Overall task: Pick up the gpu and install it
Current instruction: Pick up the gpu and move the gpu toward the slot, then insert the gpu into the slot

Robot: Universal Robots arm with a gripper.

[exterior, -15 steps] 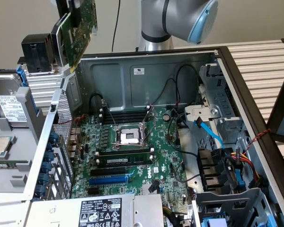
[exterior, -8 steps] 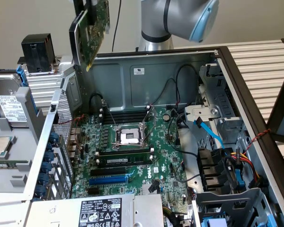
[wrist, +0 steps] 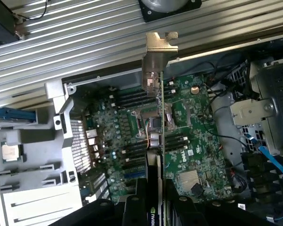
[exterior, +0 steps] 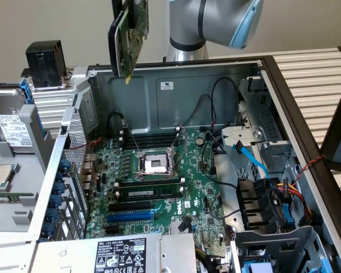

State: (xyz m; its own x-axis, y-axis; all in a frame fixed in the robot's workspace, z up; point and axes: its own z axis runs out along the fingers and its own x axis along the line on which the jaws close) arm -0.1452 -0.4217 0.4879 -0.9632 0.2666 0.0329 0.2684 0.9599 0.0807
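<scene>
The gpu (exterior: 128,37), a green board with a black shroud, hangs tilted high above the open computer case, over its back left corner in the exterior view. In the wrist view the gpu (wrist: 161,117) appears edge-on, its silver end bracket (wrist: 158,56) pointing away from the camera, and my gripper (wrist: 155,209) is shut on the card's near end. Far below it lies the motherboard (exterior: 159,187) with its black and blue expansion slots (exterior: 132,215).
The case's metal walls (exterior: 176,85) ring the motherboard. The CPU socket (exterior: 157,165), memory sticks (exterior: 150,191) and loose cables (exterior: 216,108) lie inside. Drive bays with a blue cable (exterior: 253,162) fill the exterior view's right. A grey hard drive (exterior: 11,128) and a black block (exterior: 45,62) sit outside.
</scene>
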